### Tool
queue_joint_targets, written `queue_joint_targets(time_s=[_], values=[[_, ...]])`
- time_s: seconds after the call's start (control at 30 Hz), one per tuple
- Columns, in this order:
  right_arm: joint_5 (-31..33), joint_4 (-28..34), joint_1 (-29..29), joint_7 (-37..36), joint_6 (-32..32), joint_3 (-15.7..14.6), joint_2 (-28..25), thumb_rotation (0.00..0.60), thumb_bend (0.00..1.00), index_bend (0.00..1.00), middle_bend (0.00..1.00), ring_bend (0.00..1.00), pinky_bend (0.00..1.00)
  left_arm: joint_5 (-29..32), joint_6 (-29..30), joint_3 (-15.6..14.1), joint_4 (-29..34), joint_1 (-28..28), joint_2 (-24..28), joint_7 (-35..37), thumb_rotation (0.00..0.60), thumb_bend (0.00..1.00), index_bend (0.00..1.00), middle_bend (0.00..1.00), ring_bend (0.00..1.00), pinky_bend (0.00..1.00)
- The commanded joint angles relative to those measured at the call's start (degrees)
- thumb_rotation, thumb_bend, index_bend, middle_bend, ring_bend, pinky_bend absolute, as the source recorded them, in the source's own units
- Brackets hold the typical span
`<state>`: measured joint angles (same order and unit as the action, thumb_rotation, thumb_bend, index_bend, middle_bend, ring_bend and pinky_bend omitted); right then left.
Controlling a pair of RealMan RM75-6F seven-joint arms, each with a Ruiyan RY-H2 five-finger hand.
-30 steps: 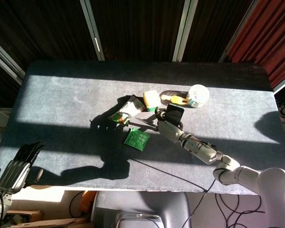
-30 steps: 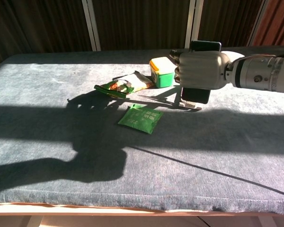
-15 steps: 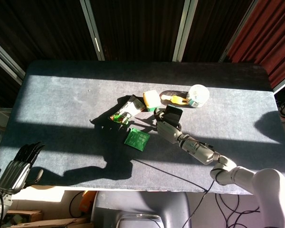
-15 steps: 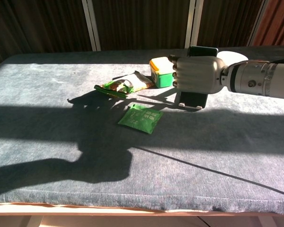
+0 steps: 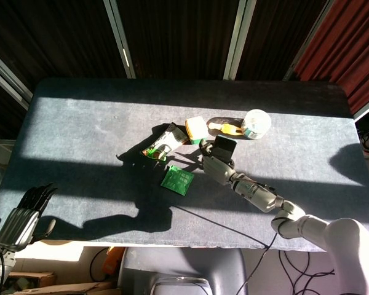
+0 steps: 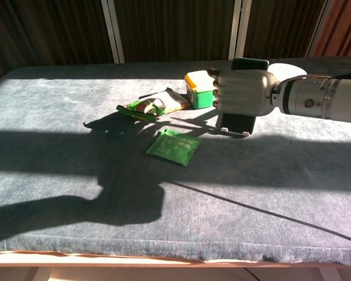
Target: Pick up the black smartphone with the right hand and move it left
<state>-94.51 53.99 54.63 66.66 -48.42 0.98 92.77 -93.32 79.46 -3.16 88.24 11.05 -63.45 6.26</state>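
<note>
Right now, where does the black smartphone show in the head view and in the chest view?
Head view: the black rectangular smartphone sits right of centre, held upright by the right hand.
Chest view: the smartphone is upper right; its top and bottom edges show above and below the right hand.
Shared landmark: the small green tub with a pale lid, just left of the phone in both.

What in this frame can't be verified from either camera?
- Black smartphone: chest view, middle covered by the right hand; contact with the table unclear.
- Right hand's fingers: chest view, hidden behind its back.
- Left hand: head view, at the frame's corner; absent from chest view.
- Snack packet print: too small.
</note>
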Motion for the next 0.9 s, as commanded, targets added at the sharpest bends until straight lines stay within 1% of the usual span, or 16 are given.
queue_joint_targets(time_s=[0.03, 0.1, 0.13, 0.2, 0.3, 0.8, 0.9], values=[[0.0, 0.0, 0.0, -0.2, 0.1, -0.1, -0.1, 0.6, 0.21, 0.85, 0.68, 0.47, 0.31, 0.0, 0.0, 0.0, 0.0, 0.0, 0.0, 0.0, 0.6, 0.41, 0.0, 0.0, 0.0, 0.0], [0.1, -0.1, 0.0, 0.0, 0.2, -0.1, -0.1, 0.6, 0.21, 0.75, 0.67, 0.45, 0.31, 0.1, 0.0, 0.0, 0.1, 0.0, 0.0, -0.1, 0.6, 0.41, 0.0, 0.0, 0.0, 0.0], [0.2, -0.1, 0.0, 0.2, 0.3, 0.0, -0.1, 0.6, 0.21, 0.72, 0.67, 0.45, 0.31, 0.1, 0.0, 0.0, 0.1, 0.0, 0.0, -0.1, 0.6, 0.41, 0.0, 0.0, 0.0, 0.0], [0.4, 0.0, 0.0, 0.4, 0.5, 0.1, -0.1, 0.6, 0.21, 0.62, 0.64, 0.42, 0.31, 0.1, -0.1, 0.0, 0.1, 0.0, 0.0, -0.2, 0.6, 0.41, 0.0, 0.0, 0.0, 0.0], [0.5, 0.1, 0.0, 0.7, 0.7, 0.1, 0.0, 0.6, 0.21, 0.54, 0.6, 0.41, 0.31, 0.0, -0.2, -0.1, 0.1, 0.0, 0.0, -0.3, 0.6, 0.41, 0.0, 0.0, 0.0, 0.0], [2.3, -0.8, -0.4, 2.3, 1.3, 0.7, 0.6, 0.6, 0.21, 0.47, 0.56, 0.38, 0.31, 0.2, -0.5, -0.1, 0.1, 0.1, 0.1, 0.0, 0.6, 0.41, 0.0, 0.0, 0.0, 0.0], [2.7, -0.9, -0.4, 2.7, 1.5, 0.8, 0.8, 0.6, 0.21, 0.44, 0.56, 0.37, 0.3, 0.1, -0.6, -0.1, 0.2, 0.2, 0.1, 0.0, 0.6, 0.41, 0.0, 0.0, 0.0, 0.0]])
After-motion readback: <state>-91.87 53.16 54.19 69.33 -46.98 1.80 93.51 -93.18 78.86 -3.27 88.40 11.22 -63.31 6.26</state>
